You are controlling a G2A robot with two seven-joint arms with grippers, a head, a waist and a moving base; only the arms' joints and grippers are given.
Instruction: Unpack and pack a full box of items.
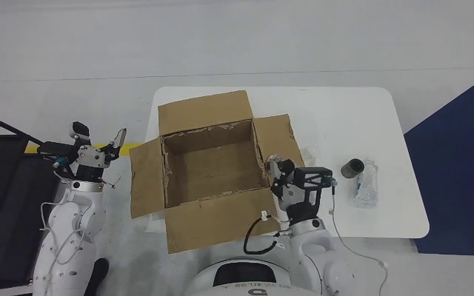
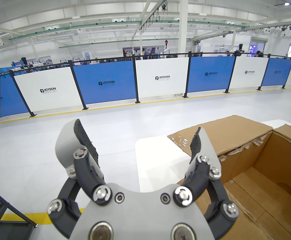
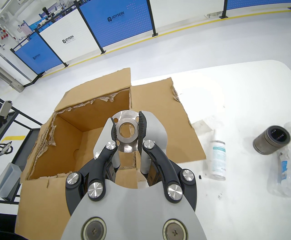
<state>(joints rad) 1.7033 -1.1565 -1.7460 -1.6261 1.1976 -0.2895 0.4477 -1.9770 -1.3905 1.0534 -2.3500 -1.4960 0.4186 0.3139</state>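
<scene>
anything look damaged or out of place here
The cardboard box is damaged: its rim is torn and ragged along the flap folds. A small white bottle stands upright on the table beside one flap. The metal flange in the right gripper looks intact.

Looks like a large industrial hall, a robotics test floor. Shows a high white ceiling (image 2: 91, 11) with beams and green pipe runs (image 2: 75, 29), a white column (image 2: 183, 27), a smooth pale floor (image 2: 68, 116) marked by a yellow line (image 2: 159, 100), and blue and white partition panels (image 2: 109, 83) on black posts (image 2: 136, 81) fencing off the work cell. Holds further workstations (image 2: 25, 63) and equipment behind the fence.
</scene>
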